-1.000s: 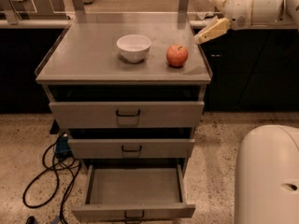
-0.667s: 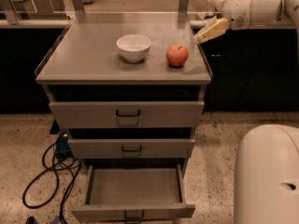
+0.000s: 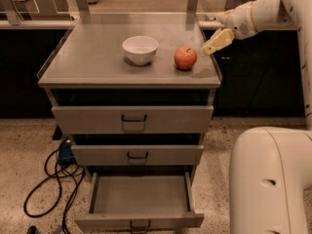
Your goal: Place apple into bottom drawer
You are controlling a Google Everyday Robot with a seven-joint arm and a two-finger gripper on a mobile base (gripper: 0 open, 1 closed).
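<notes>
The red apple (image 3: 185, 58) stands on the grey cabinet top (image 3: 97, 62), right of the middle, beside a white bowl (image 3: 140, 49). The gripper (image 3: 217, 41) hangs above the top's right edge, a short way right of the apple and slightly higher, not touching it. It holds nothing. The bottom drawer (image 3: 140, 197) is pulled out under the cabinet, with its flat grey inside showing and nothing in it. Its small dark handle is at the front.
The two upper drawers (image 3: 132, 119) are shut. Black cables (image 3: 48, 179) lie on the speckled floor to the cabinet's left. The robot's white arm (image 3: 273, 179) fills the lower right. A counter runs behind the cabinet.
The gripper has come slightly lower and nearer the apple. The apple, bowl and drawers have not moved.
</notes>
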